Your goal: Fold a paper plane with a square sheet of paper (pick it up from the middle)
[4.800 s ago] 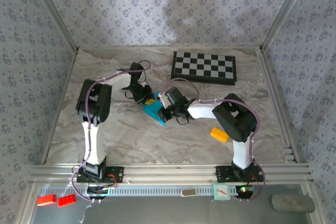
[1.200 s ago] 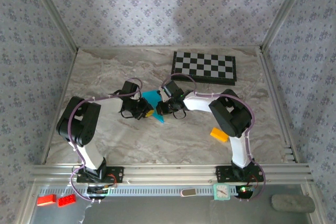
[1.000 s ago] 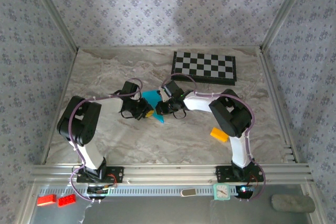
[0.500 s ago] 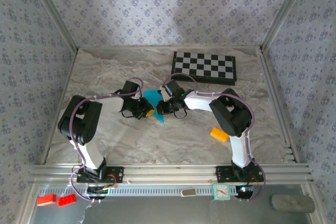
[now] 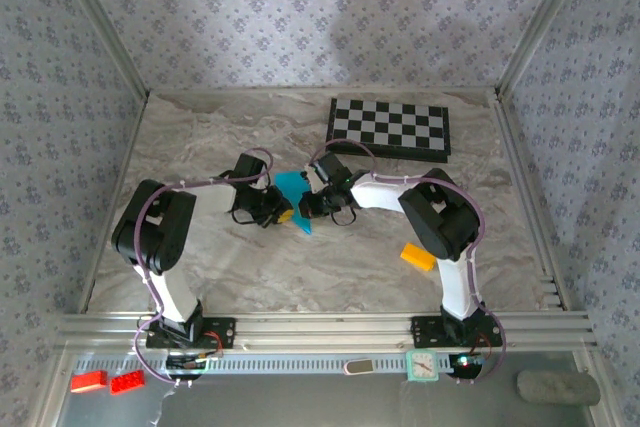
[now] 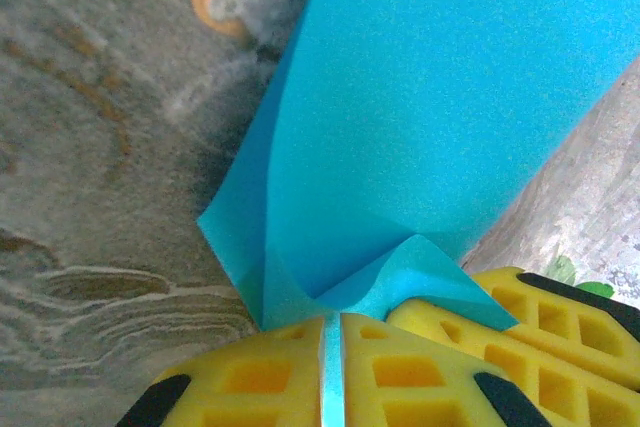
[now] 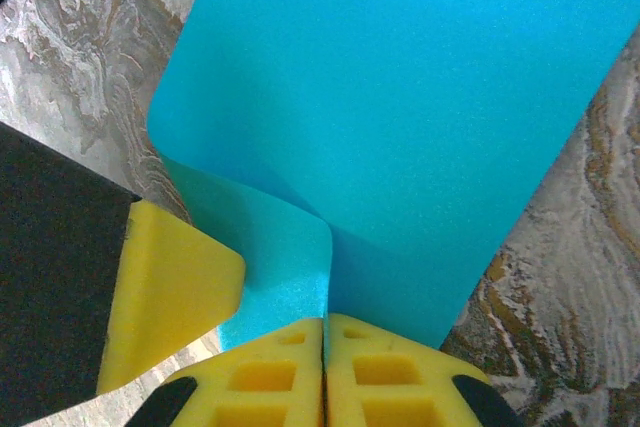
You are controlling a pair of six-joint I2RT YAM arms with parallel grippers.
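Both nearly grip: the left pincer is nipping shut on the square sheet of paper, joining the right pincer clamped there, mid-bench. The next fold looks ready to start.

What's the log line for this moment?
left gripper: closing on paper | right gripper: shut on paper | paper: partly folded, pinched from one side | block: apart, untouched

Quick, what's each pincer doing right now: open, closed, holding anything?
The left pincer: slightly open, closing on an edge of the blue paper.
The right pincer: closed, pinching the same paper.
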